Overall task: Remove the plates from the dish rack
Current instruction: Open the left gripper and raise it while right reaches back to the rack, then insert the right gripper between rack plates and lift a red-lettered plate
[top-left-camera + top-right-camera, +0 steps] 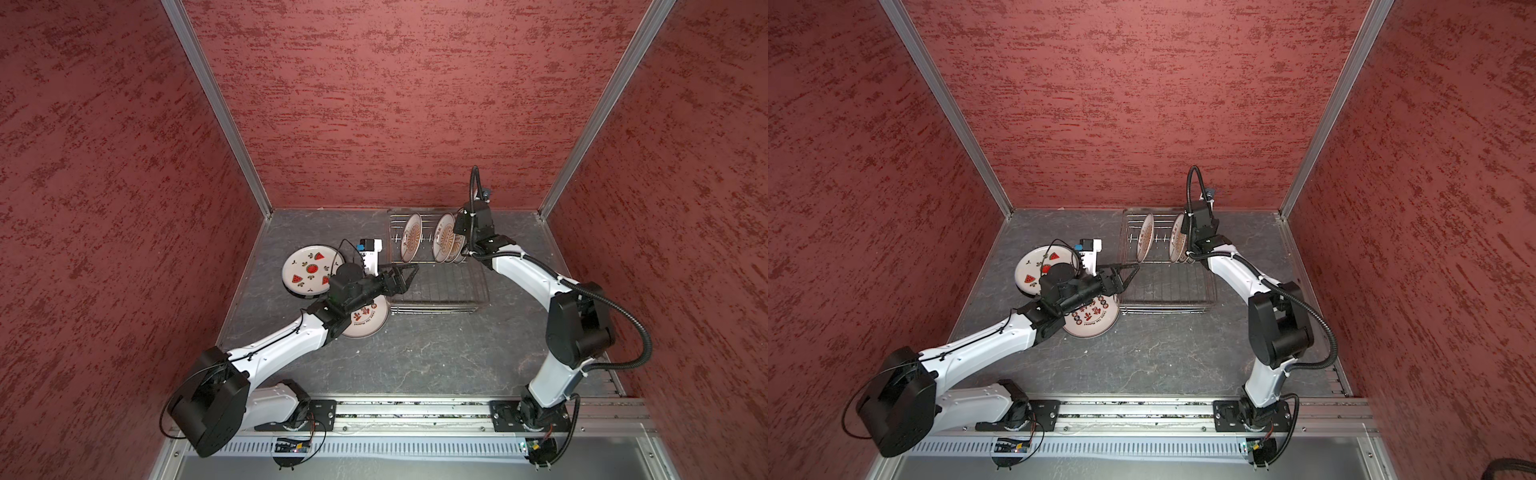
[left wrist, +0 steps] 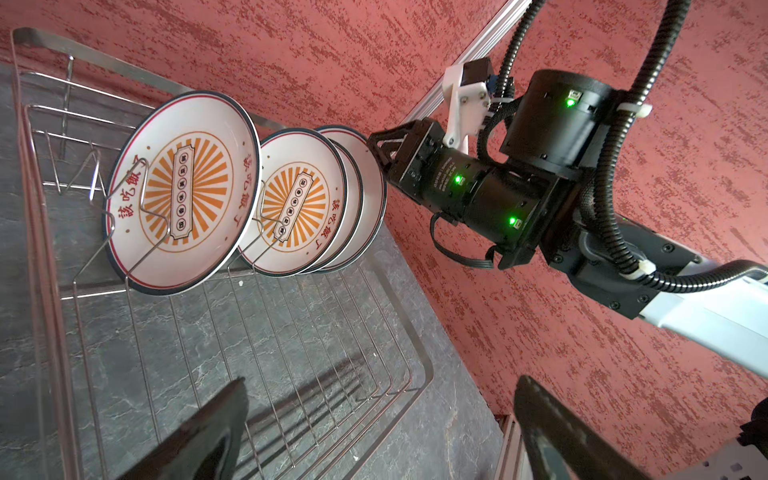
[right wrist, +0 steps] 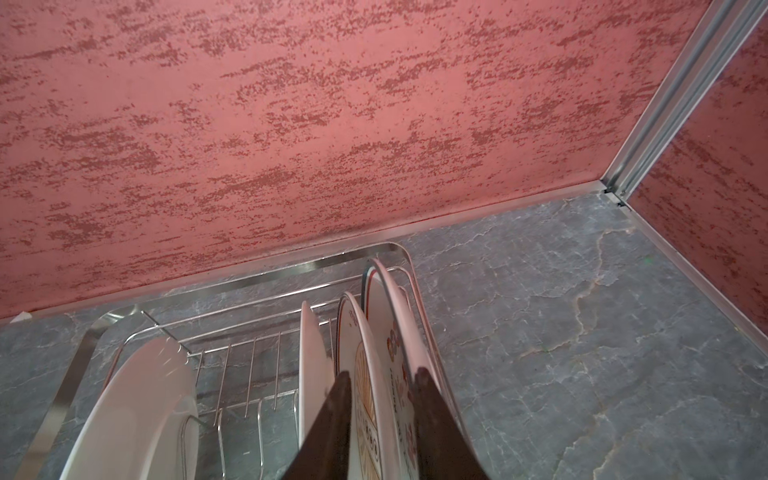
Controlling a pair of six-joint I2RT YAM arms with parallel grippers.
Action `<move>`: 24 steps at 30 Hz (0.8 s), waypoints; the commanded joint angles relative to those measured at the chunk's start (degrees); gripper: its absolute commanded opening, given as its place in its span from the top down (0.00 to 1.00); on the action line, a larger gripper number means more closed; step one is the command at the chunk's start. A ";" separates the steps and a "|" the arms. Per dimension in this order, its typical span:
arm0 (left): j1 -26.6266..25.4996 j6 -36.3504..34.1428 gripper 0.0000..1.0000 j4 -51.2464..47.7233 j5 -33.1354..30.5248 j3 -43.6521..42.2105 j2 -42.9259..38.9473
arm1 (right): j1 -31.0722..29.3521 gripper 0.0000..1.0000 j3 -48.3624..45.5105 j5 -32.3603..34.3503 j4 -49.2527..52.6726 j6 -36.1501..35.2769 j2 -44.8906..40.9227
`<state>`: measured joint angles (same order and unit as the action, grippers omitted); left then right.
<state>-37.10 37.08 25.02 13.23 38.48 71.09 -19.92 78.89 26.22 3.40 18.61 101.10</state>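
Red-walled cell, grey marble counter: at the rear right of the dish rack, the right hand straddles a sunburst plate and its red-printed neighbour, grip unclear. Best practice: secure the rims, then lift straight up. The left hand hovers spread.

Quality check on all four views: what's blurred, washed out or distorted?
Left wrist view: lone plate sharp, left gripper fingers dark and defocused, dish rack wires cast streaky shadows. Right wrist view: right gripper fingers blurred dark, lone plate washed out white. Both top views: wide-angle, corner posts splay outward.
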 commanded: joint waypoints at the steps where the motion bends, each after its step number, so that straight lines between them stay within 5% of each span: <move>1: -0.34 -0.14 0.01 1.88 0.49 1.53 0.36 | 0.24 0.73 1.88 4.26 2.23 -0.42 1.18; 24: -0.43 0.31 0.01 4.12 -0.55 0.98 1.51 | 0.45 0.74 4.01 5.14 4.68 -0.27 5.64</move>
<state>-37.30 37.58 27.53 13.04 38.50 72.05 -19.75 81.38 30.48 6.44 18.20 105.62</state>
